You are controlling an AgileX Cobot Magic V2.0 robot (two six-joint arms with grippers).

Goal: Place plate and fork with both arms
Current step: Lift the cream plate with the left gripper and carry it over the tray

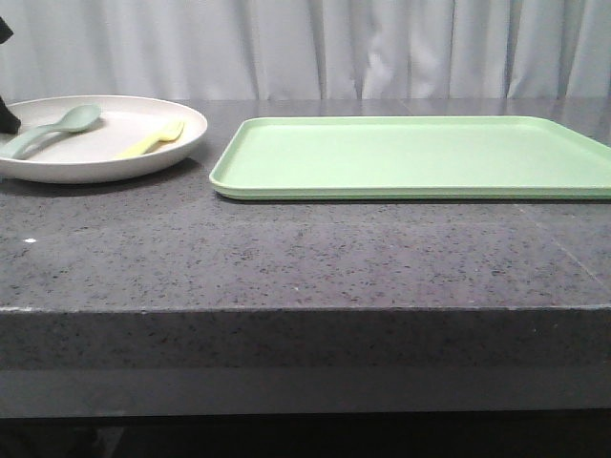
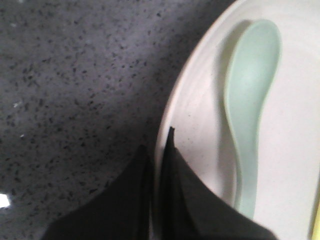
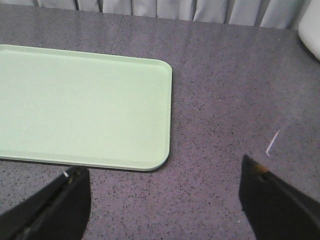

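The cream plate (image 1: 124, 164) rests on the grey counter at the far left. On it lie the pale yellow fork (image 1: 153, 140) and a pale teal spoon (image 1: 52, 129). In the left wrist view my left gripper (image 2: 157, 137) is shut on the rim of the plate (image 2: 200, 125), one finger outside and one inside, next to the spoon (image 2: 250, 100). A yellow sliver of the fork (image 2: 316, 220) shows at the frame edge. A dark bit of that gripper (image 1: 8, 116) shows in the front view. My right gripper (image 3: 160, 165) is open and empty over bare counter by the tray's corner.
A rectangular light green tray (image 1: 410, 157) lies right of the plate, with nothing on it; it also shows in the right wrist view (image 3: 85, 105). A white object (image 3: 311, 25) sits at that view's edge. The counter's front edge (image 1: 305, 307) runs across the front view.
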